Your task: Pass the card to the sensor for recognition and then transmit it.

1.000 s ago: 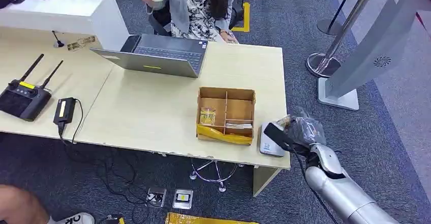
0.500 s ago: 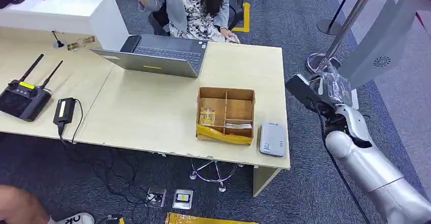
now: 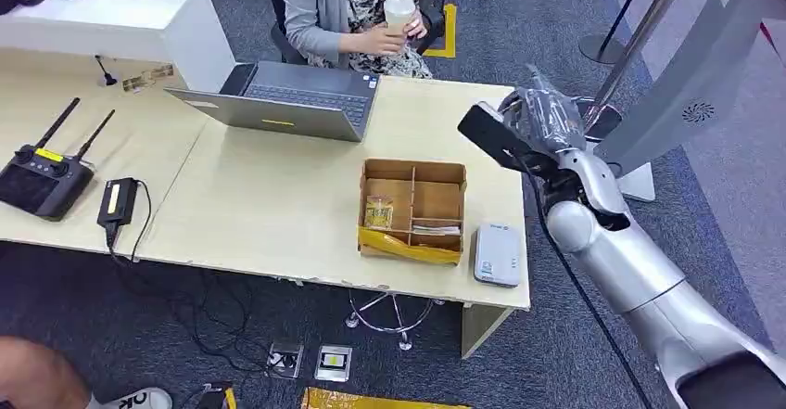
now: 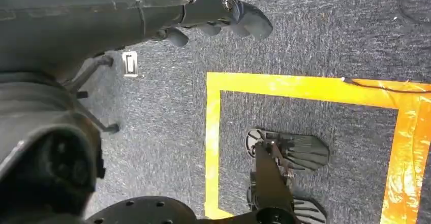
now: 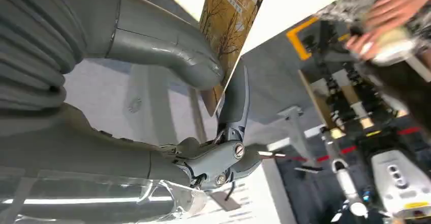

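My right hand is raised over the desk's right edge, beyond the white card sensor lying at the front right corner. It pinches the card, which barely shows from above. In the right wrist view the card shows a yellowish tree print, clamped between the thumb and a dark finger. A seated person across the desk holds a cup with a straw. My left hand hangs over the carpet, holding nothing, fingers apart.
A wooden divided box stands left of the sensor. A laptop sits at the desk's far side, a black controller and a power brick at the left. A grey sign stand and a stanchion base stand right of the desk.
My right hand has lifted with the card from over the sensor and swung toward the desk's far right side. The person has turned and now holds the cup in front.
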### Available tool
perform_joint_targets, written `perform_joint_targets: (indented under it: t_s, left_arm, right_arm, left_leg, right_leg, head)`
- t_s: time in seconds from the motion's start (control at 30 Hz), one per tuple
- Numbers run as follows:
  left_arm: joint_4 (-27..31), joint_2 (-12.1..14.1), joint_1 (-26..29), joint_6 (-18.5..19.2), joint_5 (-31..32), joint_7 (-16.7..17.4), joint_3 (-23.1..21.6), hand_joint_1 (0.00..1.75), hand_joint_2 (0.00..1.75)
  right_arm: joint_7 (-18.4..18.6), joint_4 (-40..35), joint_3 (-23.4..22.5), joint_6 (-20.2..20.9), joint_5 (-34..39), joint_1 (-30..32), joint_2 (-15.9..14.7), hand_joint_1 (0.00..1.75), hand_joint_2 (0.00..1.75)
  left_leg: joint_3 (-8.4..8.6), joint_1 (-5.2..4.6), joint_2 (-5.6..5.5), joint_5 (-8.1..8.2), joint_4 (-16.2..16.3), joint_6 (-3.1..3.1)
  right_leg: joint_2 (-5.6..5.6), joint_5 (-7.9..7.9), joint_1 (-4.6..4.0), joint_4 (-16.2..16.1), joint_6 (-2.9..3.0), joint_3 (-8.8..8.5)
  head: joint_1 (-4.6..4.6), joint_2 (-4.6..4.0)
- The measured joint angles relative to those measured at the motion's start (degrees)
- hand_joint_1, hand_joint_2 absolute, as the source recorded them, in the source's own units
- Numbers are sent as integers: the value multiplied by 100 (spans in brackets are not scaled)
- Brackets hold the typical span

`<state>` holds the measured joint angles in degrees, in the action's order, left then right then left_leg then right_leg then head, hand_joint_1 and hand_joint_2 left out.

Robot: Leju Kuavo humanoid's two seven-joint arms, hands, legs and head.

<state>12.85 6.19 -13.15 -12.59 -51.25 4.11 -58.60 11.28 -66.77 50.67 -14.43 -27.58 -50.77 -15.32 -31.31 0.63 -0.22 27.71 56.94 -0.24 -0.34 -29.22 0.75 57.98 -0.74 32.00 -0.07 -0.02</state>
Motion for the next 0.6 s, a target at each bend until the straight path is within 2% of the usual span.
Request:
perform_joint_targets:
  t_s: [0.2,0.6]
  left_arm:
    - [0,-50,-47,2,50,30,-2,0,0]
    - [0,-109,-82,20,72,85,-2,0,0]
  right_arm:
    - [-129,435,144,-33,18,-152,393,175,175]
    - [-194,857,225,-116,22,-229,739,175,175]
  left_leg:
    - [-3,0,1,0,1,0]
    - [-3,0,1,0,1,0]
  right_leg:
    - [4,0,0,0,0,3]
    - [5,0,0,0,0,5]
  head:
    - [2,0]
    - [2,0]
